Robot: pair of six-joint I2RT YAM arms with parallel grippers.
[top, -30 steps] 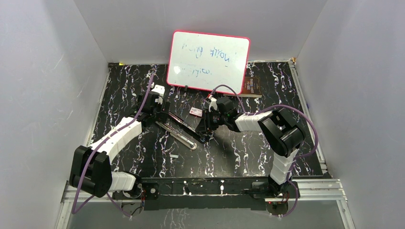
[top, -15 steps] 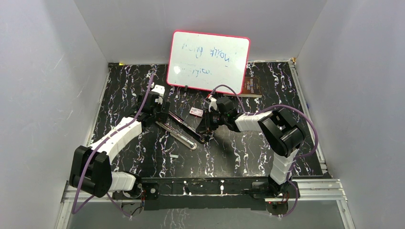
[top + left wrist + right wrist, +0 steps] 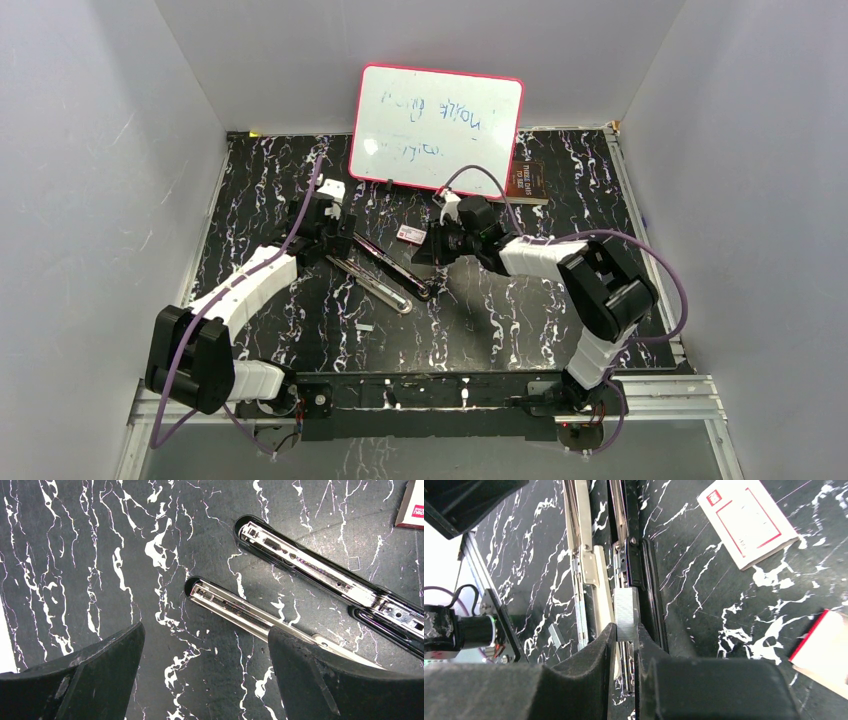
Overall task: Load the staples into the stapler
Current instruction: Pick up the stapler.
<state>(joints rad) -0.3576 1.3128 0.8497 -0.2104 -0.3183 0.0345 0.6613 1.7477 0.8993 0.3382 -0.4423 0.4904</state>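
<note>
The black stapler [image 3: 380, 273] lies opened flat on the marbled table, its two halves in one line, beside a second, cream-grey opened stapler, with shiny rails showing [image 3: 300, 565]. My right gripper [image 3: 625, 630] is shut on a short grey strip of staples [image 3: 625, 611], held just above the black stapler [image 3: 638, 567]. In the top view the right gripper [image 3: 434, 254] sits at the stapler's right end. My left gripper [image 3: 205, 630] stands wide open over bare table beside the lower rail's tip, its right finger [image 3: 330, 675] over that rail. From above, the left gripper [image 3: 335, 236] is at the stapler's left end.
A small white box with a red label [image 3: 746, 522] lies just past the stapler [image 3: 411, 234]. Another loose staple strip [image 3: 555, 635] rests on the table toward the arm bases [image 3: 365, 327]. A whiteboard [image 3: 437, 128] leans at the back wall, with a brown book [image 3: 525, 180] beside it.
The right gripper's jaws have closed on the staple strip, and its wrist has shifted a little toward the back of the table. The left arm has stayed still.
</note>
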